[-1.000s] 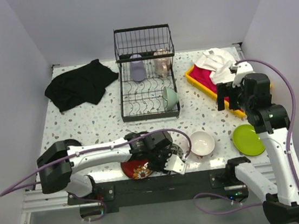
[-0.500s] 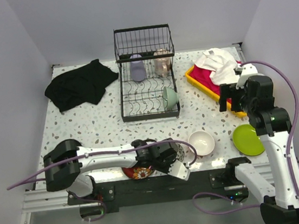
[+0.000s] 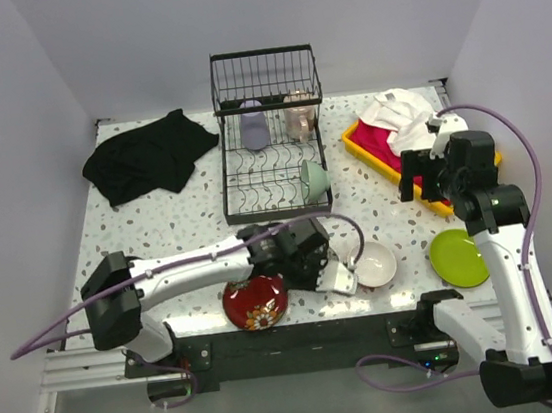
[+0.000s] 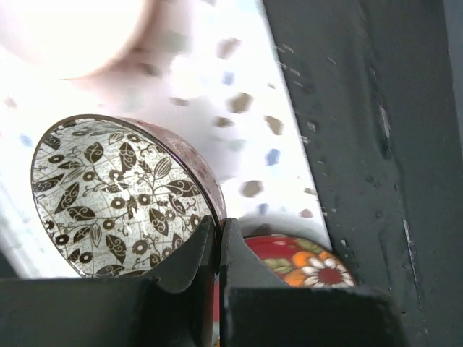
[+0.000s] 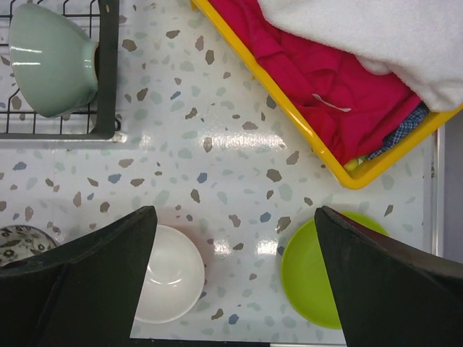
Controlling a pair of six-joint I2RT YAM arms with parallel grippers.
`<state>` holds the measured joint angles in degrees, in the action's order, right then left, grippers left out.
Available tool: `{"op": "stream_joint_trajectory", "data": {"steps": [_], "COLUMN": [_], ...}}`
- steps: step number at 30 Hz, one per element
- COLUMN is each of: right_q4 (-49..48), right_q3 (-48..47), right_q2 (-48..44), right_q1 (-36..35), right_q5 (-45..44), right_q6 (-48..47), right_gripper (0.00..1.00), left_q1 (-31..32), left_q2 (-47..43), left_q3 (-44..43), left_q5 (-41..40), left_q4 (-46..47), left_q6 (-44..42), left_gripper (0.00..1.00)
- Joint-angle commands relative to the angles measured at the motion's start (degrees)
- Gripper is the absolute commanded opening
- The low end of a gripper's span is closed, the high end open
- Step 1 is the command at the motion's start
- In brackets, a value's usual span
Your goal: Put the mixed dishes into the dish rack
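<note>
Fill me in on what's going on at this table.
The left gripper is shut on the rim of the black-white patterned bowl, holding it tilted near the front edge beside the red floral bowl and the white bowl. The right gripper hangs open and empty above the table near the lime green plate. The dish rack already holds a lavender mug, a pinkish mug and a pale green bowl.

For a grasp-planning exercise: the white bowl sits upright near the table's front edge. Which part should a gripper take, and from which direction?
Likely its rim, from above: the white bowl stands mouth-up, so one finger goes inside the wall, one outside. The side toward the lime plate looks free.
</note>
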<state>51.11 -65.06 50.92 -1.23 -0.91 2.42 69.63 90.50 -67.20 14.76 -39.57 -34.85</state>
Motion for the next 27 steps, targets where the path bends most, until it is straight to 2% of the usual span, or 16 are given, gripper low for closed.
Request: {"op": "stream_joint_trajectory", "data": {"steps": [1,3,5,6,8,9,11,12,14,15,17,18,21,27], "right_q4": [-0.6,-0.6,-0.7,-1.0,-1.3,-1.4,-1.3,-1.3,-1.3,-1.3,-1.2,-1.2,-0.8,0.0], "right_q3": [-4.4,-5.4,-5.9,-6.0,-6.5,-6.9,-8.8,-9.5,-11.3,-11.8,-12.7,-12.9,-13.5,-13.4], "right_q2": [1.5,2.6,4.0,4.5,6.3,7.2,8.4,9.7,11.0,11.9,12.9,13.8,14.8,16.8], "right_q1": [0.3,0.3,0.3,0.4,0.3,0.4,0.4,0.4,0.5,0.6,0.9,1.1,1.1,1.1], "right_q5": [0.7,1.9,2.0,1.9,1.7,1.7,1.5,1.4,1.1,1.0,1.1,0.2,-0.3,-2.0], "right_q6": [1.5,1.7,1.8,1.9,1.8,1.8,1.5,1.2,0.9,0.7,0.5,0.3,-0.3,-1.8], "right_gripper": [0.95,0.95,0.95,0.95,0.95,0.95,0.95,0.95,0.95,0.95,0.95,0.95,0.95,0.95], "left_q1": [-9.2,-14.4,-18.5,-22.7,-26.5,-29.5,-32.1,-34.6,-37.8,-38.8,-41.4,-42.1,-43.9,-45.1], "left_q2": [-3.2,-4.4,-7.0,-7.9,-9.6,-10.0,-10.2,-9.9,-8.1,-7.2,-4.0,-3.1,0.6,8.5], "left_q3": [-15.4,-17.6,-15.3,-13.9,-9.0,-7.3,-3.0,-1.6,1.2,1.7,3.6,4.4,7.1,9.4], "left_q5": [9.4,11.1,15.0,16.5,20.2,21.1,23.1,23.9,25.1,25.4,26.6,27.2,27.9,28.8], "left_q4": [-4.9,-2.1,2.5,8.3,14.4,21.0,28.1,36.1,44.2,50.7,56.8,63.2,72.7,87.3], "left_q6": [4.8,8.1,12.2,17.8,23.4,29.1,36.0,43.2,50.0,56.7,63.4,69.3,78.8,91.7], "left_gripper": [0.00,0.00,0.00,0.00,0.00,0.00,0.00,0.00,0.00,0.00,0.00,0.00,0.00,0.00]}}
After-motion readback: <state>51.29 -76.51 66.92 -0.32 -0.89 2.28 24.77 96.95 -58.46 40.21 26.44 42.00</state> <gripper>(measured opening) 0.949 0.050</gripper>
